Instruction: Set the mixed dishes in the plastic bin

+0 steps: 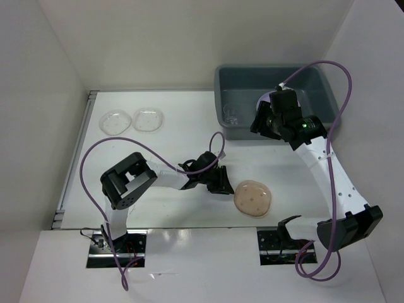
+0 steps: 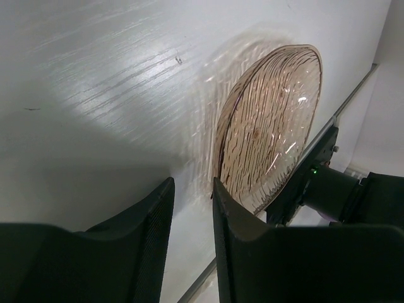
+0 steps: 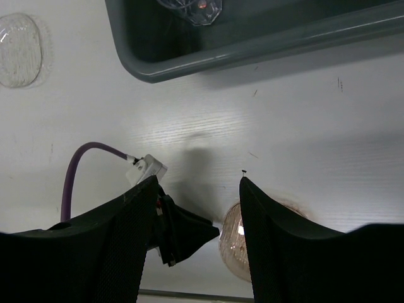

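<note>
Overhead: the tan speckled plate [image 1: 253, 197] lies well apart from the grey bin [image 1: 278, 136], toward the arms. The left gripper [image 1: 221, 183] is beside it, and the right gripper [image 1: 262, 123] is at the bin's near wall.
Left wrist: jaws narrowly parted, empty.
Right wrist: jaws wide, empty.
So narrow a gap may shove the plate rather than catch its rim.

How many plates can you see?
3. A clear plate and a second clear plate lie side by side at the table's far left; a tan plate lies beside the left gripper; a clear cup sits in the bin. The right arm may hide more there.
</note>
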Controlling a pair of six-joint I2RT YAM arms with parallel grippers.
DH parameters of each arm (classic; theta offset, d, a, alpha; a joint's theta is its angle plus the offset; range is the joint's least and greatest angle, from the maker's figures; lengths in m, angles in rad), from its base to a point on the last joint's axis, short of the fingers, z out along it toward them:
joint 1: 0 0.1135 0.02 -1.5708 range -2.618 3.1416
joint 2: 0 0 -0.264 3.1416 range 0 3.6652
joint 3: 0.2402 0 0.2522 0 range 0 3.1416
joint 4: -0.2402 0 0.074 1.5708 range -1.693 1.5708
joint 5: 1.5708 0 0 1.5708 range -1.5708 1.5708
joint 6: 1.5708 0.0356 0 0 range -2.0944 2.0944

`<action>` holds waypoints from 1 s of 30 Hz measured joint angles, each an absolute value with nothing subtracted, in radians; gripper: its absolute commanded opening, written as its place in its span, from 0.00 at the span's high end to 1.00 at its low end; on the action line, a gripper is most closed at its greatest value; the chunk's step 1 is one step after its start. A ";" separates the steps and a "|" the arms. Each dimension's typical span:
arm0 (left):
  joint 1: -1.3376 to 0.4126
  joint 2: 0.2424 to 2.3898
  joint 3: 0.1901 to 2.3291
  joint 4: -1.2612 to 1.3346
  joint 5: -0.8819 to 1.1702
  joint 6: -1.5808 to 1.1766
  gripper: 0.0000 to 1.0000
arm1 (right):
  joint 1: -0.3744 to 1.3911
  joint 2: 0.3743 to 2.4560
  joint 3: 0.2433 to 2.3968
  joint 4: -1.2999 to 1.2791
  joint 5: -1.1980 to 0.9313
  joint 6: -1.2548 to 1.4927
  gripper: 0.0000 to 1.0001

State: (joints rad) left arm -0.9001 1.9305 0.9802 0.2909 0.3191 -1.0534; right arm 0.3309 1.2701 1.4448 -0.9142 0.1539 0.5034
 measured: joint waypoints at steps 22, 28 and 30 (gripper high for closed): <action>-0.904 1.990 1.087 0.282 0.376 -1.045 0.68 | 0.331 1.271 1.426 -0.920 0.162 0.503 0.40; -0.910 2.013 1.092 0.266 0.388 -1.044 0.76 | 0.331 1.271 1.426 -0.923 0.165 0.504 0.40; -0.912 2.015 1.095 0.263 0.390 -1.044 0.85 | 0.331 1.271 1.426 -0.923 0.165 0.504 0.40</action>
State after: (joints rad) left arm -0.9119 2.0148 1.0954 0.2626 0.3897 -1.0439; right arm 0.3309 1.2705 1.4261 -0.9234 0.1650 0.5037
